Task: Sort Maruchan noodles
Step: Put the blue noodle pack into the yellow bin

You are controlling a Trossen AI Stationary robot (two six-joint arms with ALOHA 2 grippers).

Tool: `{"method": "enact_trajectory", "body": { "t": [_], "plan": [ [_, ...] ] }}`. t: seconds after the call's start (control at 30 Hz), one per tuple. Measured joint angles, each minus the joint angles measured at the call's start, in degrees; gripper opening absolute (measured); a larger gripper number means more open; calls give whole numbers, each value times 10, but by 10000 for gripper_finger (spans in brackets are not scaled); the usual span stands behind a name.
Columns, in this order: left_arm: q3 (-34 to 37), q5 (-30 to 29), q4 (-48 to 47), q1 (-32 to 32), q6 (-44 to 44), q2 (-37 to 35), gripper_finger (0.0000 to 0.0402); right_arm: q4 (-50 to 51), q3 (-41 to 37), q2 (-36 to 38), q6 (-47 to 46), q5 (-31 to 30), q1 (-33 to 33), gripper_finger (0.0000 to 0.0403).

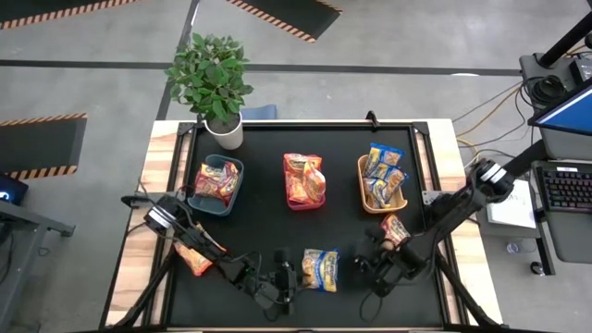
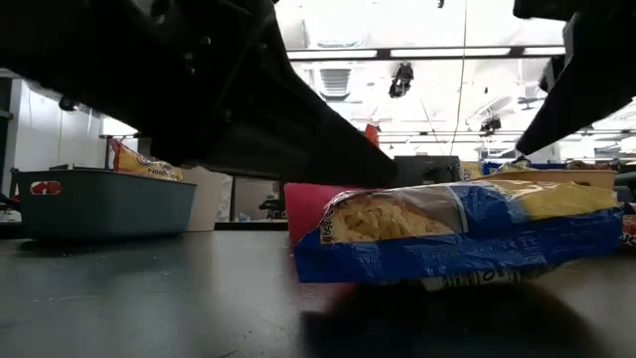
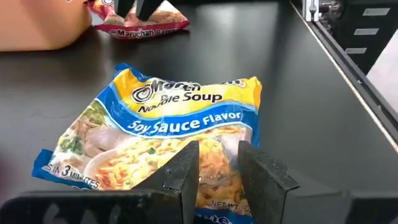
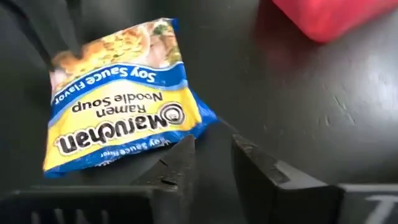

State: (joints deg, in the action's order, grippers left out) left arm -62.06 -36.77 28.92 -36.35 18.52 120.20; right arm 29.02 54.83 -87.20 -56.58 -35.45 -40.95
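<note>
Both arms reach low toward the blue-and-yellow packet (image 1: 321,268), left gripper (image 1: 283,276) and right gripper (image 1: 363,264) slightly parted, empty.

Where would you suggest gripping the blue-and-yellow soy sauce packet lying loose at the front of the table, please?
Probably by a crimped edge. The blue-and-yellow packet lies flat on the black table, its middle puffed over the noodle block. The left gripper, fingers parted narrowly, already faces the near edge, so pinch there from above.
</note>
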Motion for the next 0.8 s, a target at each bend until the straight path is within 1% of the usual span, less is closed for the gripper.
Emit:
{"method": "enact_trajectory", "body": {
  "t": [0.1, 0.2, 0.3, 0.37, 0.5, 0.6, 0.7, 0.8],
  "plan": [
    [0, 0, 1, 0, 0, 0, 95, -26, -38, 43, -45, 15, 2, 126],
    [1, 0, 0, 1, 5, 0, 95, -65, -86, 87, -83, 17, 6, 168],
    [2, 6, -1, 1, 9, 1, 95, -132, -139, 120, -101, 31, 16, 214],
    [2, 7, 1, 2, 14, 6, 95, -197, -171, 130, -105, 43, 28, 244],
    [-1, 7, 19, 5, 24, 24, 95, -276, -209, 123, -98, 72, 56, 295],
    [-1, 7, 30, 6, 24, 29, 95, -299, -212, 101, -88, 88, 72, 323],
    [-1, 8, 28, 6, 24, 29, 95, -318, -204, 77, -66, 111, 81, 341],
    [0, 10, 27, 8, 25, 30, 95, -352, -195, 55, -45, 125, 86, 348]
  ]
}}
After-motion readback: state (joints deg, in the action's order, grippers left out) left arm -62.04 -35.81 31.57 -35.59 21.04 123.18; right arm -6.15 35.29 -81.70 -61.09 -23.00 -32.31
